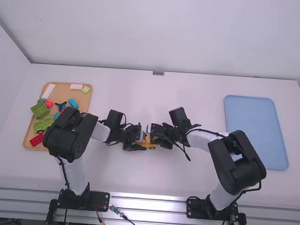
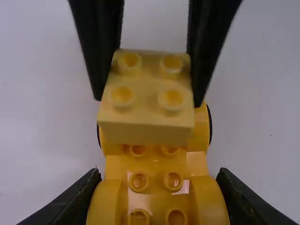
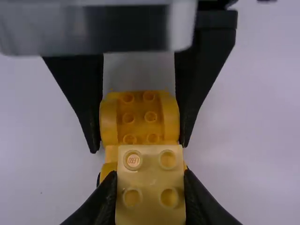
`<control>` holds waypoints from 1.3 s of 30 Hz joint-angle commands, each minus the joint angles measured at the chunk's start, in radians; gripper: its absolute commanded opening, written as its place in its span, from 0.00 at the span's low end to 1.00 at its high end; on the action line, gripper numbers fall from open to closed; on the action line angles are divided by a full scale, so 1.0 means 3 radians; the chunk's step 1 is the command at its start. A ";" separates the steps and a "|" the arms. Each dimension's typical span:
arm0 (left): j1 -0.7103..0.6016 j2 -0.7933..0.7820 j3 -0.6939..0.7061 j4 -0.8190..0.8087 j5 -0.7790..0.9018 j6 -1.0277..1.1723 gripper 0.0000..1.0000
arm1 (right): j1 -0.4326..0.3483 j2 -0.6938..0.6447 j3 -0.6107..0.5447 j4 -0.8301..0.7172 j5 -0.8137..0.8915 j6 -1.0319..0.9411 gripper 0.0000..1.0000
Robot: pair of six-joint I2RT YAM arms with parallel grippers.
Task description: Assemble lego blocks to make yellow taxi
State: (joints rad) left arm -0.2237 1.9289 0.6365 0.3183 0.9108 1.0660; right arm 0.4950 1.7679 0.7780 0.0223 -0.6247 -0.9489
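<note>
You have white tabletop [image 1: 136, 178], plain and pale, running back to straight far edge, small grey fitting [image 1: 158, 73] at that edge's middle. Toward your left, tan tray [image 1: 64, 91], rounded corners, lying flat, slightly askew. Toward your right, light-blue tray [image 1: 256, 129], also flat, rounded corners, slanting a little. Well apart from both, between them, you see yellow-orange wheeled base [image 2: 154, 161], seemingly resting upright on tabletop.

Honestly, your white-link robot arms [image 1: 75, 175] have these chunky black joints [image 1: 67, 138], skinny black outside cables [image 1: 207, 130] and black base plates [image 1: 97, 201].
</note>
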 commanded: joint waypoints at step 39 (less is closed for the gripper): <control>-0.0046 0.0147 0.0013 -0.0345 -0.0657 0.0061 0.32 | -0.0014 0.0204 0.0109 -0.0192 0.0144 -0.0067 0.00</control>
State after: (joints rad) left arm -0.2302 1.9274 0.6743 0.2481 0.8864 1.0840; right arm 0.5014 1.8130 0.8223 -0.0296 -0.6003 -0.9733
